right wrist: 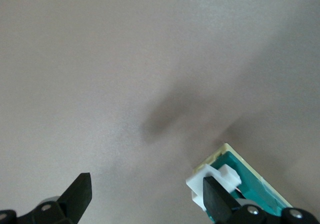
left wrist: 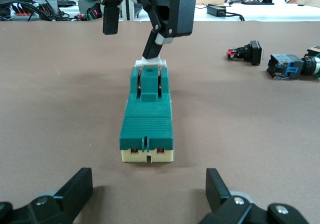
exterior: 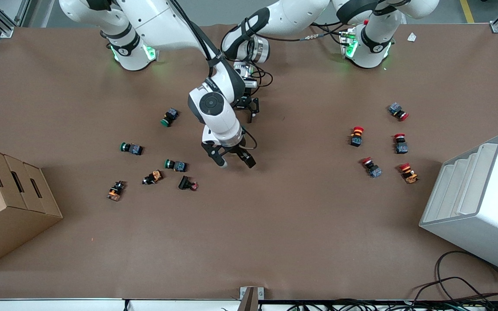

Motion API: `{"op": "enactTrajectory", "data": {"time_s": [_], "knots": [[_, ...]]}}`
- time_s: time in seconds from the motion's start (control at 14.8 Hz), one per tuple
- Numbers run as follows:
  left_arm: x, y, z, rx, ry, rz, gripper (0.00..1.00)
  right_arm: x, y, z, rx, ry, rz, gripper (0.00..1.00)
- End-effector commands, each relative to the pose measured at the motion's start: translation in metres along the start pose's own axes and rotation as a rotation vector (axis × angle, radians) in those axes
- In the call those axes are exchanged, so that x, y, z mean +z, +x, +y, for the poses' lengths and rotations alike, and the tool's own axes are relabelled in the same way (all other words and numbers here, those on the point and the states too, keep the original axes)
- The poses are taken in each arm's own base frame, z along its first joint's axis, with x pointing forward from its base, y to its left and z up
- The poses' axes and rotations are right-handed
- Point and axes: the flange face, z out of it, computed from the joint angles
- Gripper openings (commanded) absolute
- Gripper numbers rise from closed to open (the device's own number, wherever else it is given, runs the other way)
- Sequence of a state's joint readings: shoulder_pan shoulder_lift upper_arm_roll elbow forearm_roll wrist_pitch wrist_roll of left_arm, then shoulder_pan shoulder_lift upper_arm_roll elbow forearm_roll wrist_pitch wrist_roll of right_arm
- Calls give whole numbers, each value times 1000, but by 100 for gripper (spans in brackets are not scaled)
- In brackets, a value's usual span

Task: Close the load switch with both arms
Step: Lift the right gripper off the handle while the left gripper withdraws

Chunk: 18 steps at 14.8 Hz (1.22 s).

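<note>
Seen from above: brown table (exterior: 275,224); two white arms reaching toward its middle. Right pincer (exterior: 231,160) low over mid-table, fingers spread wide, gripping nothing; one black fingertip (left wrist: 152,46) touching the white lever (left wrist: 149,61) at the end of the load switch (left wrist: 147,116). Load switch lying flat on the table, dark green body over a cream base, hidden under the right arm in the front view; in the right wrist view, load switch (right wrist: 240,184) and its white lever beside one finger (right wrist: 215,196). Left pincer (exterior: 249,106) just beside the right arm, toward the bases; in the left wrist view, left pincer (left wrist: 149,194) released, black fingers (left wrist: 75,189) well apart, level with the cream end of the switch, not touching it. Green-capped push-buttons (exterior: 131,148) scattered toward the right arm's end of the table; red-capped push-buttons (exterior: 356,136) toward the left arm's end. Cardboard box (exterior: 2,203) at the right arm's end; white stepped bin (exterior: 478,198) at the left arm's end.
</note>
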<state>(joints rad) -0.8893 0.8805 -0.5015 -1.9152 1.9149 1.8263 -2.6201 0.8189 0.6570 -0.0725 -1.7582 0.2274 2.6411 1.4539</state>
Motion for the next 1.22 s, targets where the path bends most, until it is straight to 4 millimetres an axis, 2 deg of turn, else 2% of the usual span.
{"op": "enactTrajectory", "data": {"time_s": [0.0, 0.2, 0.41, 0.61, 0.81, 0.95, 1.15], "knots": [[12, -17, -4, -28, 16, -43, 99, -2, 28, -11, -11, -11, 3, 100], [14, -13, -3, -28, 18, -40, 99, -24, 57, -20, -68, -117, -25, 100], [13, 3, 1, -37, 35, -35, 99, -78, 106, -15, -203, -182, -67, 100], [6, 42, 9, -53, 109, -55, 98, -132, 176, 3, -341, -226, -123, 100], [-2, 88, 22, -105, 155, -84, 98, -184, 248, 35, -521, -270, -163, 100], [-4, 117, 30, -149, 179, -114, 98, -217, 281, 58, -625, -333, -167, 100], [-1, 183, 35, -198, 240, -197, 98, -274, 333, 100, -707, -353, -209, 100]]}}
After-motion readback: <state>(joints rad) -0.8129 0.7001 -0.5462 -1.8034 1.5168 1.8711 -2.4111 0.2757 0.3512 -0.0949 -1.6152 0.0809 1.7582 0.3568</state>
